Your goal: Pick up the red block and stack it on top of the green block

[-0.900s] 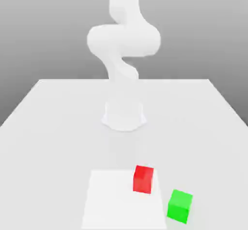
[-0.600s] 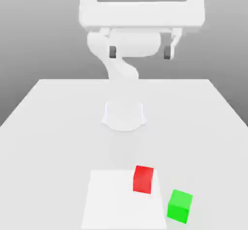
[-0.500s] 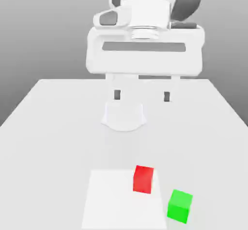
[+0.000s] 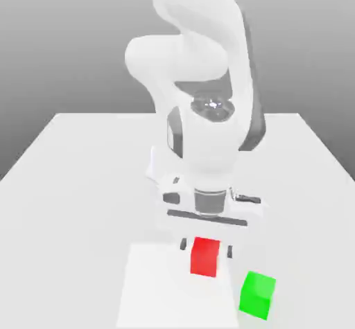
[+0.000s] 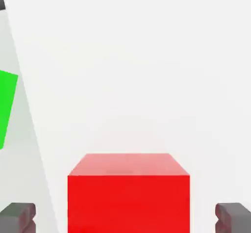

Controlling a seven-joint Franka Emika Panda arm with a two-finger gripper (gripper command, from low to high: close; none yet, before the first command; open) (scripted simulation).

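Gripper [image 4: 206,249] of a white robot arm [image 4: 208,140] is low over a pale table [image 4: 62,217], pointing down, with its two fingers spread apart. One dark fingertip [image 4: 183,244] is on either side of a red block [image 4: 204,258], and neither touches it. In the hand view, open space shows between the block and each fingertip, so nothing is clamped. How far down the block's sides the fingertips reach is hard to judge, though they seem to be about level with its upper part in the exterior view.

The red block sits flat on a white square panel [image 4: 166,286] on the table, near the panel's far corner on the exterior view's right. Its top is bare. The green block [image 4: 257,295] rests on the table just beside the panel, off its edge on the exterior view's right. It lies closer to the exterior camera than the red block, and is turned slightly. The two blocks stand apart, each upright on its own base, and the green one's top is bare too.

Behind them, the arm rises and bends above the table, partly covering its white base [image 4: 154,165]. A plain grey background [image 4: 312,43] fades from light to dark beyond the table's far edge.
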